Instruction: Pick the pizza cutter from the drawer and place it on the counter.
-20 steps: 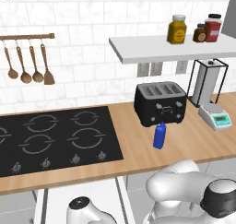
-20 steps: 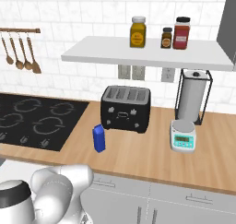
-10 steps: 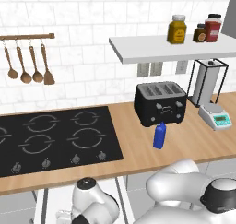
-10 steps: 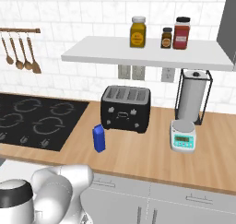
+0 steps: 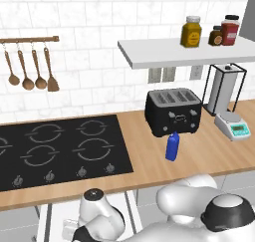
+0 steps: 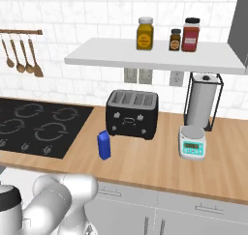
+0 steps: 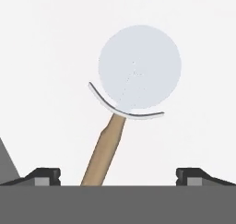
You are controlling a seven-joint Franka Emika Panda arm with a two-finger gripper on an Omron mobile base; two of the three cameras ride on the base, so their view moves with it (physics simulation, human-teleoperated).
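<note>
The pizza cutter (image 7: 138,73) lies flat on the white bottom of the drawer (image 7: 46,57). Its round silver-white wheel is in the upper middle of the hand view, and its wooden handle (image 7: 103,154) slants down toward me. My gripper (image 7: 119,176) hangs straight over it, open, with the dark fingertips (image 7: 46,174) far apart and the handle's end between them, untouched. In the left base view my wrist (image 5: 97,211) dips into the pulled-out drawer (image 5: 50,223) below the counter (image 5: 149,161), which also runs across the right base view (image 6: 145,168).
On the counter stand a black toaster (image 5: 173,111), a blue bottle (image 5: 172,147), a small scale (image 5: 233,126) and a paper towel holder (image 5: 224,89). The black cooktop (image 5: 55,149) lies to the left. Wooden spoons (image 5: 30,69) hang on the wall, jars stand on the shelf above.
In the left base view my wrist has risen a little and shifted slightly right over the drawer. The jaws have stayed wide apart; nothing else moved.
</note>
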